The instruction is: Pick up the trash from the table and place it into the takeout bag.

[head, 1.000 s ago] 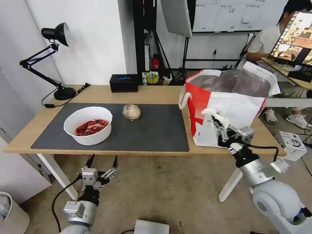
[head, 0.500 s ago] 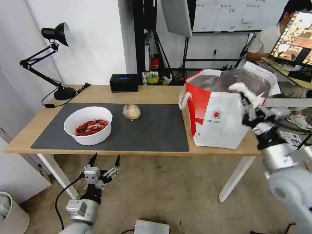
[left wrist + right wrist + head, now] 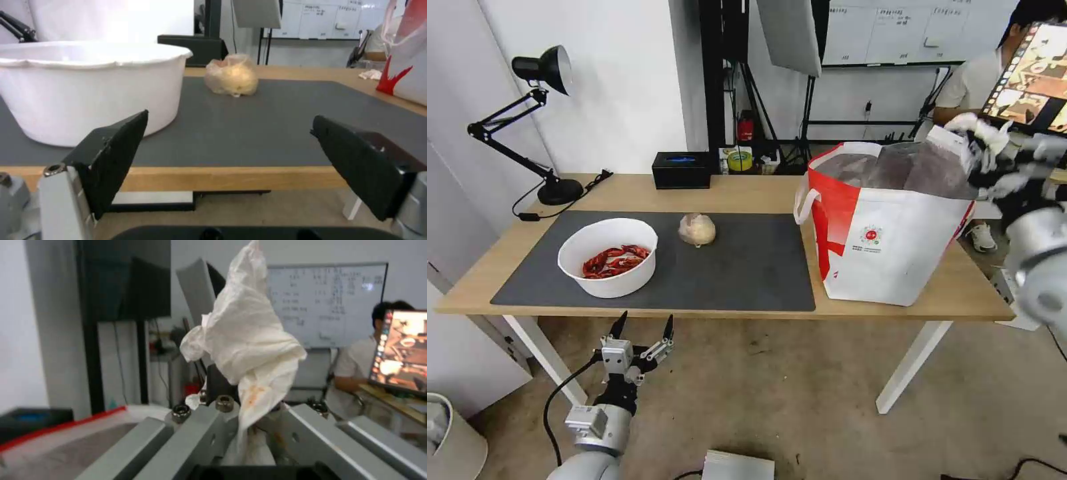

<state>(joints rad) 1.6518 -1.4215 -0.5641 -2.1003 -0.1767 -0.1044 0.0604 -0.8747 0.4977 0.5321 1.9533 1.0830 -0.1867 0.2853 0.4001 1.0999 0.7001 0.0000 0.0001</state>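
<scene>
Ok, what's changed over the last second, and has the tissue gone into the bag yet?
Not yet. The right gripper, shut on the crumpled tissue, has risen from in front of the takeout bag to its far right rim. The left gripper stays open below the table edge. The bowl and wrapped lump have not moved.

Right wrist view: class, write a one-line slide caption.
Right gripper holds a stained crumpled tissue upright above the takeout bag.
</scene>
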